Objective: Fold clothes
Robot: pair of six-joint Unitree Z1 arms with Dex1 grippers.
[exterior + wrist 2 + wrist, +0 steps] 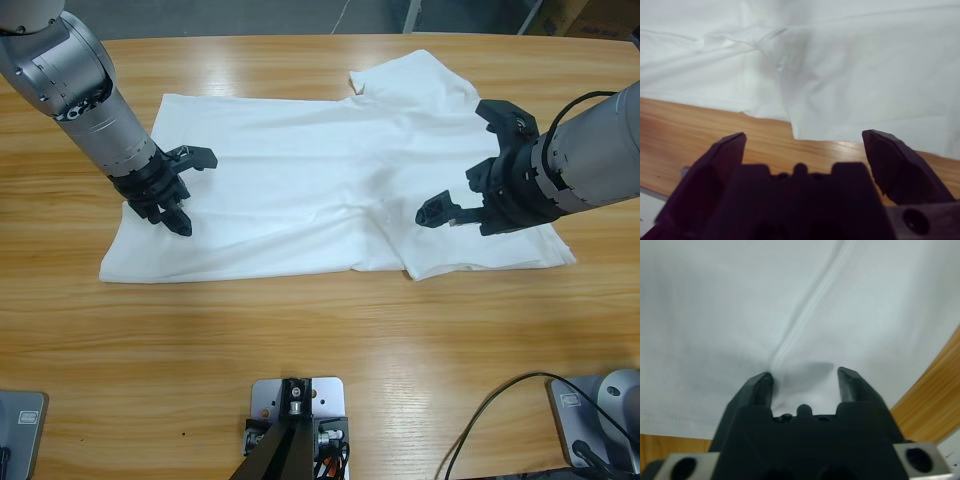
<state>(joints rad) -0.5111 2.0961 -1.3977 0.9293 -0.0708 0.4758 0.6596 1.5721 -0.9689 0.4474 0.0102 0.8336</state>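
Pressing down on the left part of the T-shirt (pixel 300 190), my left gripper (pixel 175 190) is sitting at the left of the high frame with its jaws apart; in the left wrist view (pixel 805 385) a raised seam of white cloth is running up from between the spread jaws, and I am seeing no cloth pinched between them. Entering from the right edge, my right gripper (pixel 470 195) is hovering over the shirt's right part with its jaws wide apart and holding nothing; in the right wrist view (pixel 802 150) they are framing the shirt's lower edge (pixel 850 90) and bare wood. The garment is lying spread, lightly wrinkled, across the upper middle of the wooden table (pixel 330 340), one sleeve reaching toward the upper right of the frame.
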